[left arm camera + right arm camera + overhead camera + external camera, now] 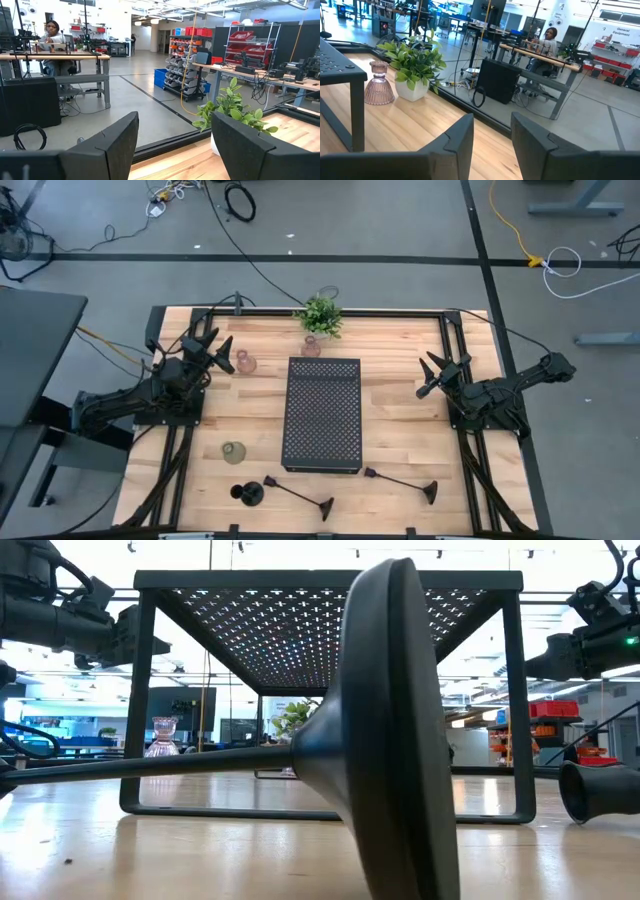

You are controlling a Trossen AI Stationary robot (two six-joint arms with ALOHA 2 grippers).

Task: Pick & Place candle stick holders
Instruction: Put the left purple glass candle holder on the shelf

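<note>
Black stemmed holder (385,730) lies on its side at surface front | left gripper (213,347) raised over left rear, fingers (112,145) spread, empty, beside pink cup (245,362) | right gripper (436,373) raised right of tray (322,413), fingers (457,142) parted, empty

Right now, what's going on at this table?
Nothing is being handled yet. The left gripper hovers open near the far left, beside a pinkish glass cup; the right gripper hovers open at the right side, holding nothing. The black perforated tray stands mid-table with nothing on it. A second pinkish cup sits by the potted plant, the olive-green cup at near left, and three black holders lie along the near edge.
</note>
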